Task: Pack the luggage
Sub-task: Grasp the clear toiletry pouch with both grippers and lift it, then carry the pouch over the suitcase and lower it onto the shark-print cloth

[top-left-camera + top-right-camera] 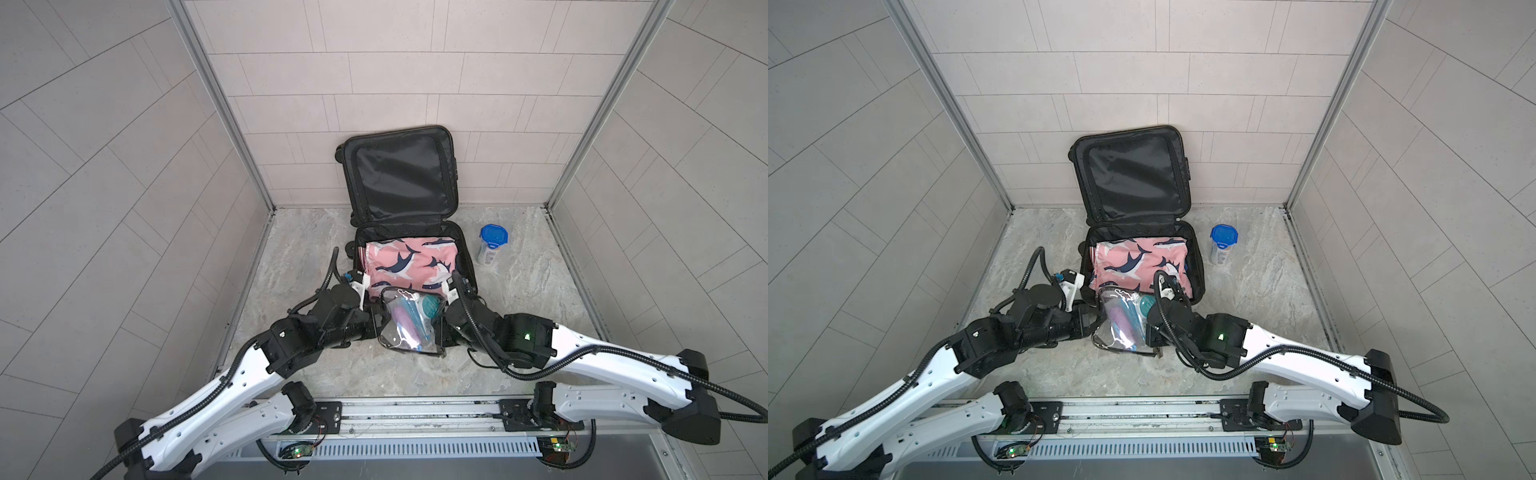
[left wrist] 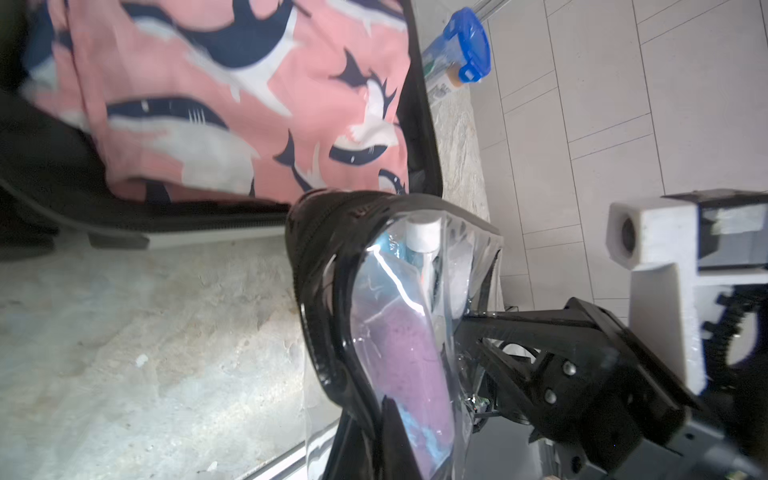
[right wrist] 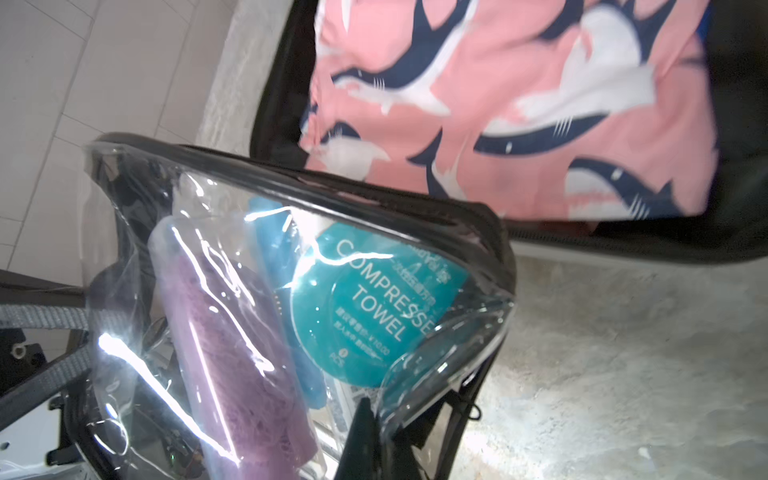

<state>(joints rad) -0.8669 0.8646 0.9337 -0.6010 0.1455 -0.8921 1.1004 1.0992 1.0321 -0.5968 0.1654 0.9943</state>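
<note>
Marble floor [image 1: 540, 291] bears luggage [image 1: 399, 178] — pouch [image 3: 291, 174] reads "COMPRESSE… TOWEL".

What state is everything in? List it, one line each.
luggage: open, lid against the back wall.
shark-print garment: inside the luggage.
toiletry pouch: gripped on both sides, not yet packed.
blue-lidded container: upright, lid on.
left end effector: shut on toiletry pouch.
right end effector: shut on toiletry pouch.

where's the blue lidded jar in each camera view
In a top view: blue-lidded jar stands on the table, right of the luggage.
In a top view: same spot.
Left wrist: past the luggage rim.
Right wrist: not in it.
Shared landmark: pink shark-print cloth, in all four.
</note>
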